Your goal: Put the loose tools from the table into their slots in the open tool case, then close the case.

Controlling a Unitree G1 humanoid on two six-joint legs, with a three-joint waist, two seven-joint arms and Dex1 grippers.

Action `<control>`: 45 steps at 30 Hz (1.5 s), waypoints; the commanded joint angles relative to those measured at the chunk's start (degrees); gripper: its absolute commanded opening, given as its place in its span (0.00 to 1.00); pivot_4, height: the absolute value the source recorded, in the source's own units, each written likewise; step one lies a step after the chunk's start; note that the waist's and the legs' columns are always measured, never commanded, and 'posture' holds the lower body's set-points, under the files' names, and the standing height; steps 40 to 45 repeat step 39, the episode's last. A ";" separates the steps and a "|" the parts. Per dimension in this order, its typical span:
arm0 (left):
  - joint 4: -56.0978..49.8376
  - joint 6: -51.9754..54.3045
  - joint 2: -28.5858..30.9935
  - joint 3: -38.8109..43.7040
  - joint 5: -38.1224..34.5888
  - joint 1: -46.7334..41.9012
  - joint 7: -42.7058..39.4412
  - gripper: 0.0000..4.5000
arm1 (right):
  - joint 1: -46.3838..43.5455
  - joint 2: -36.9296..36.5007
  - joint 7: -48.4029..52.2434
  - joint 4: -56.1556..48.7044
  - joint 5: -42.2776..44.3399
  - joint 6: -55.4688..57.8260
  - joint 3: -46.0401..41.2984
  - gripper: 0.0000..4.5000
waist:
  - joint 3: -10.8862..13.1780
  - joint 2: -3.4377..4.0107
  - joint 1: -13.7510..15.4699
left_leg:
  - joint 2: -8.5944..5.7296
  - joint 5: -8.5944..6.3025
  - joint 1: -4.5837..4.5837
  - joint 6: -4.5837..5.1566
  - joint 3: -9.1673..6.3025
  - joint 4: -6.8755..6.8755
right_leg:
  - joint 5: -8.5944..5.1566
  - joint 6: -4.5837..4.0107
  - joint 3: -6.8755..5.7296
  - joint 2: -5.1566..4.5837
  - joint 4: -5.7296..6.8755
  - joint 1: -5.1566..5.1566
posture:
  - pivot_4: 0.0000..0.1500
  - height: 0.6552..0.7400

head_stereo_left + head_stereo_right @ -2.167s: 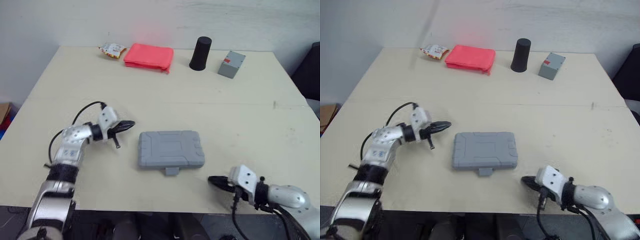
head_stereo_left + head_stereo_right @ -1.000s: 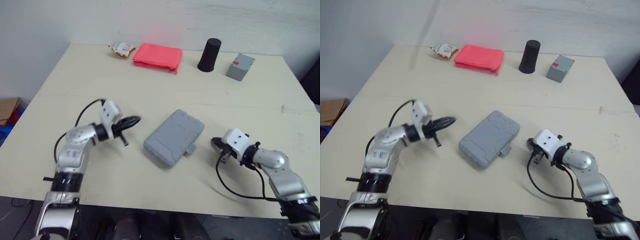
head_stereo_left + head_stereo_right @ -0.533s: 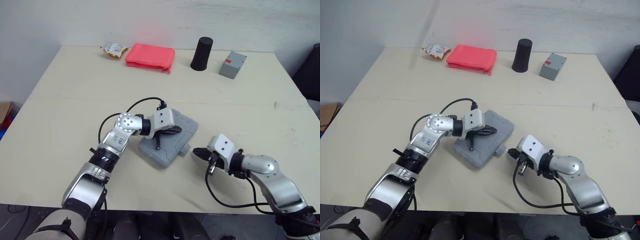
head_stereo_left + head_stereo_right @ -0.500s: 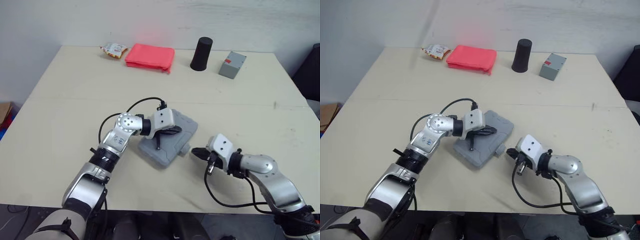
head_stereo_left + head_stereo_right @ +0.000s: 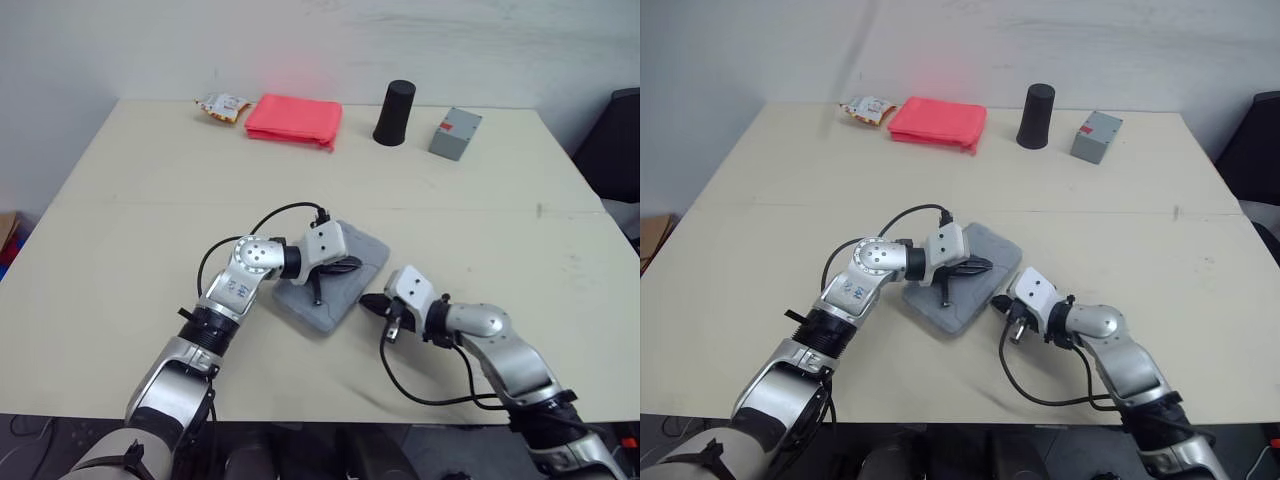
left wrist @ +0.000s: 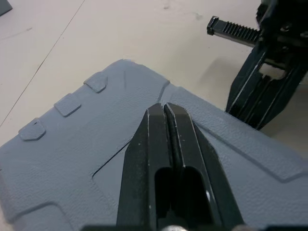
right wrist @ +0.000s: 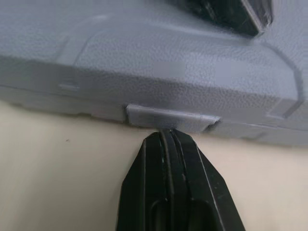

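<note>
Left wrist view showed the left end effector (image 6: 166,109) closed atop the tool case (image 6: 67,144); the closed right end effector (image 7: 166,134) touched its latch (image 7: 168,116).

Grey tool case (image 5: 312,305), red pouch (image 5: 294,119), black cup (image 5: 393,99), seemingly printed packet (image 5: 220,104).

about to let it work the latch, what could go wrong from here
The right gripper is shut, with its tip at the edge of the latch tab; it may slip off and shove the tool case instead. The case lies askew on the smooth table with the shut left gripper on top of it, so it could slide or turn.
</note>
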 commanded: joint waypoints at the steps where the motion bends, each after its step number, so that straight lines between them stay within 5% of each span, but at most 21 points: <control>1: 4.34 2.00 0.17 -2.91 2.73 3.94 -0.05 0.00 | -2.71 2.49 -1.42 3.21 -1.81 -5.68 0.40 0.02 | -0.03 0.01 -0.42 | 0.00 -0.03 0.33 -0.04 -0.03 -0.06 | -0.03 -0.05 -0.02 -0.01 -0.07 0.31 | 1.00 1.00; 9: 5.85 0.56 -1.09 -0.81 1.16 6.52 1.08 0.00 | -4.12 2.56 1.89 4.04 -2.82 -5.95 0.96 0.02 | -0.49 0.09 -0.74 | 0.25 -0.06 0.35 -0.06 -0.07 -0.12 | -0.04 -0.07 -0.03 -0.01 -0.08 0.35 | 1.00 1.00; 14: 4.58 -14.65 -1.42 8.17 -5.93 6.99 0.79 0.00 | 0.10 -5.85 6.38 -0.03 -1.79 -7.95 -4.06 0.02 | -0.46 0.26 -0.35 | 0.24 -0.08 0.27 -0.05 -0.07 -0.31 | -0.05 -0.09 -0.03 -0.07 -0.21 0.28 | 1.00 1.00; 19: -0.67 -17.48 3.91 17.68 -14.74 8.70 -2.20 0.00 | 8.14 -12.62 16.58 -3.94 10.45 -21.92 -15.84 0.02 | 0.18 0.25 -0.36 | 0.17 -0.04 0.13 -0.09 -0.05 -0.75 | -0.06 -0.08 -0.03 0.00 -0.52 0.14 | 1.00 1.00; 22: -6.54 -14.43 11.79 20.07 -16.59 13.69 -6.75 0.26 | 12.03 -16.86 18.91 -6.85 16.67 -18.74 -24.08 0.21 | 0.37 0.32 -0.60 | 0.21 -0.02 0.12 -0.13 -0.04 -0.84 | -0.09 -0.04 -0.01 -0.01 -0.55 0.10 | 1.00 1.00; 29: -12.74 -6.72 28.81 31.60 -17.96 31.40 -7.01 0.99 | 17.94 -22.31 21.42 -7.12 15.83 -25.43 -33.88 1.00 | 0.63 0.12 -1.07 | 0.27 -0.10 0.20 -0.21 -0.04 -0.95 | -0.25 -0.17 -0.03 -0.07 -0.59 0.11 | 1.00 1.00; 34: -14.67 -6.51 28.99 35.20 -17.30 37.49 -2.71 0.99 | 15.73 -24.38 22.22 -1.30 13.96 -27.53 -34.32 1.00 | 0.83 0.03 0.05 | 0.01 -0.20 0.17 0.00 -0.18 -0.94 | -0.26 -0.19 -0.26 -0.47 -0.56 0.16 | 1.00 1.00; 45: -14.25 -8.18 28.72 35.17 -17.05 36.15 -0.66 0.99 | 8.61 -24.80 21.77 4.01 12.57 -28.91 -31.69 1.00 | 0.95 0.03 -0.19 | -0.27 -0.25 0.16 0.12 -0.14 -0.97 | -0.21 -0.17 -0.42 -0.91 -0.55 0.17 | 1.00 1.00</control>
